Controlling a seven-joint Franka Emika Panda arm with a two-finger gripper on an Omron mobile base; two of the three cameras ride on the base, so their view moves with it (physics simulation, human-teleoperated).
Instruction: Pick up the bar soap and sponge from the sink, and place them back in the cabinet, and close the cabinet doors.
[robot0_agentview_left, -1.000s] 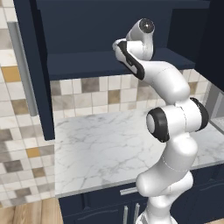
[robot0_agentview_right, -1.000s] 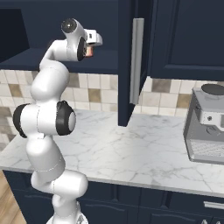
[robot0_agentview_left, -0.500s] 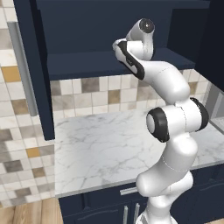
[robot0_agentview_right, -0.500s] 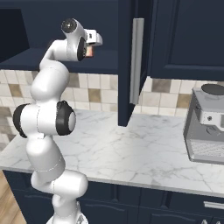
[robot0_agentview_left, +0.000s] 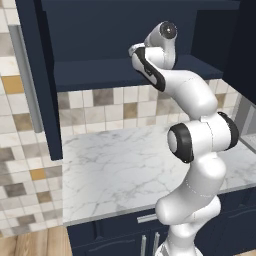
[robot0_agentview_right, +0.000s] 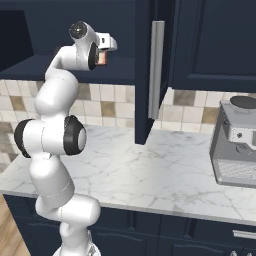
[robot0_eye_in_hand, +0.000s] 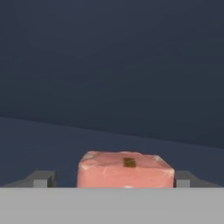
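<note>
The bar soap (robot0_eye_in_hand: 124, 170), a pinkish orange-red block, rests on the navy shelf of the cabinet (robot0_agentview_right: 122, 70) between my fingertips (robot0_eye_in_hand: 43, 178). My gripper (robot0_eye_in_hand: 113, 179) is open, with a clear gap on the soap's left side and the right tip close beside it. From the right base view the gripper (robot0_agentview_right: 103, 54) reaches into the open cabinet at shelf height, with the soap (robot0_agentview_right: 102, 59) showing just under it. The cabinet doors stand open: one (robot0_agentview_right: 150, 75) at the right, one (robot0_agentview_left: 35, 80) at the left. The sponge and the sink are out of view.
A marble counter (robot0_agentview_right: 165, 170) runs below the cabinet, backed by tiled wall. A grey coffee machine (robot0_agentview_right: 235, 142) stands on it at the right. The open right door's edge with its silver handle (robot0_agentview_right: 157, 70) hangs close to my hand.
The jaws have spread apart from the bar soap, which now lies on the shelf. The arm has stayed in place.
</note>
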